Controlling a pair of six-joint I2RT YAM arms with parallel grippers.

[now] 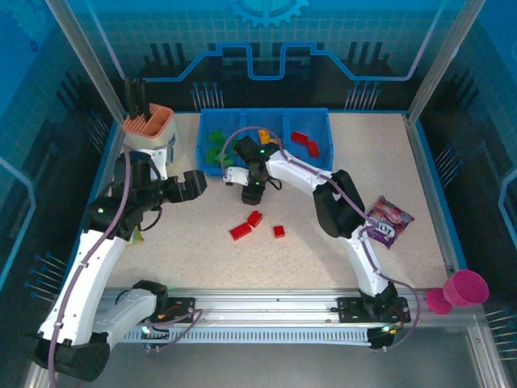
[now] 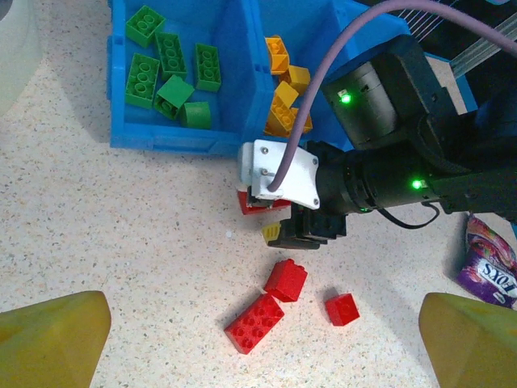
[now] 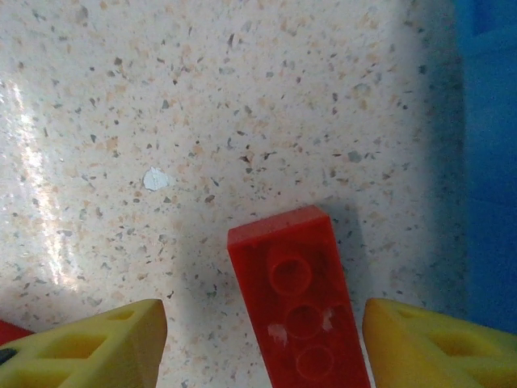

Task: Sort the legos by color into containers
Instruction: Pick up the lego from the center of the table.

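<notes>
My right tool stands wide astride a red lego brick, which lies on the worktop at lower centre, near the blue tray at the right edge. My left tool hangs wide and empty, with three red bricks at lower centre.

**Desk:** Table: speckled, stone-like, smooth, with a pale sheen at left?

**Photographer:** Yes. Red brick: glossy moulded plastic, scuffed white near its studs.

**Desk:** Tray?

**Photographer:** Blue plastic, smooth walls, soft gloss. Fingers: yellow plastic, matt, faintly grainy.

**Desk:** Rail?

**Photographer:** Bare metal, dull silver finish. Sweet bag: shiny printed film, crinkled. Cable: smooth purple sheath.
</notes>
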